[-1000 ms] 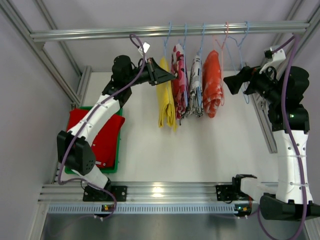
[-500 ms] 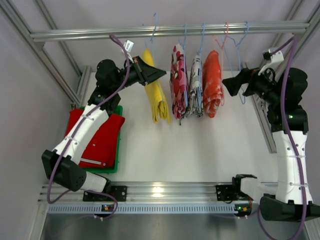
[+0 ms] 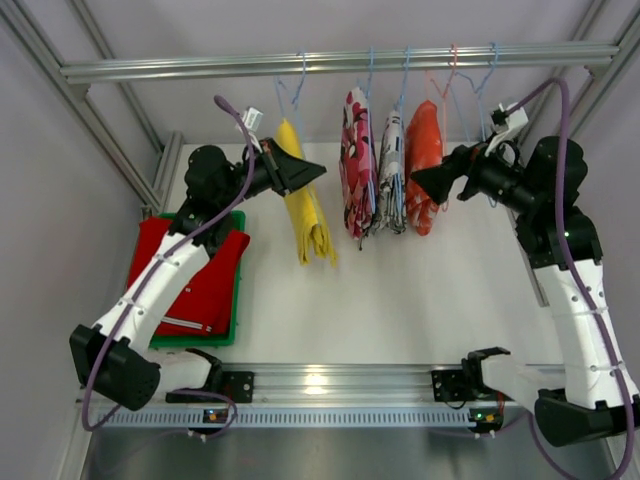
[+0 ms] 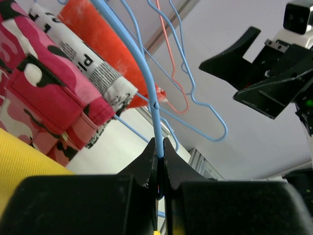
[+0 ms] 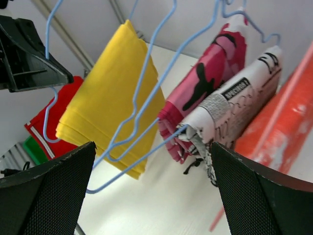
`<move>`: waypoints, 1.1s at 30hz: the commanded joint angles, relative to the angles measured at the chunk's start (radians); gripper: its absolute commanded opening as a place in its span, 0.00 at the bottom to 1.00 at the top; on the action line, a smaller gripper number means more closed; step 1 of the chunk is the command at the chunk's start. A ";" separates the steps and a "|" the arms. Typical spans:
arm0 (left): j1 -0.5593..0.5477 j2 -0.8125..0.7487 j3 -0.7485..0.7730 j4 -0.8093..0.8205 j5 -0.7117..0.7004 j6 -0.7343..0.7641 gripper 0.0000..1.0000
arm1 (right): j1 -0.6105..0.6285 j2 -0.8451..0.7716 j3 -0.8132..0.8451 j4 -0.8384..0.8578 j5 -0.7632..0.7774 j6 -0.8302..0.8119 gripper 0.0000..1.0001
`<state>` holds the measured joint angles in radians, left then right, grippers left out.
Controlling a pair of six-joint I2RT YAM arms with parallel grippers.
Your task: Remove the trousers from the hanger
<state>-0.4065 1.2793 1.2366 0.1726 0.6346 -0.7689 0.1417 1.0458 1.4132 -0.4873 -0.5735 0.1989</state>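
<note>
My left gripper [image 3: 312, 172] is shut on the blue wire hanger [image 3: 290, 95] that carries the yellow trousers [image 3: 308, 210]. In the left wrist view the jaws [image 4: 159, 147] pinch the hanger wire [image 4: 146, 83], with the yellow cloth [image 4: 24, 164] at lower left. The hanger's hook sits by the rail [image 3: 200, 68], left of the other garments. The red trousers [image 3: 424, 160] hang further right. My right gripper [image 3: 422, 184] is open and empty, just right of them. In the right wrist view its fingers [image 5: 54, 196] stand wide apart [image 5: 151, 147], facing the yellow trousers [image 5: 112, 93].
Pink camouflage trousers [image 3: 357, 165] and newsprint-pattern trousers [image 3: 391, 170] hang between the yellow and red pairs. Empty blue and pink hangers [image 3: 470, 95] hang at the right. A green basket [image 3: 236, 318] with red cloth [image 3: 195, 275] sits at the left.
My left gripper has pulled the yellow trousers' hanger leftward, away from the other garments. My right gripper has moved left, up to the red trousers.
</note>
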 commanded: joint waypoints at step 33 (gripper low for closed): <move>-0.049 -0.334 -0.129 0.033 -0.018 0.174 0.00 | 0.599 0.540 0.237 0.685 -0.009 0.700 0.64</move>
<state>-0.4496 0.9989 1.0687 -0.0010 0.6056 -0.6277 0.7086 1.5566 1.5879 0.0738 -0.5419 0.8337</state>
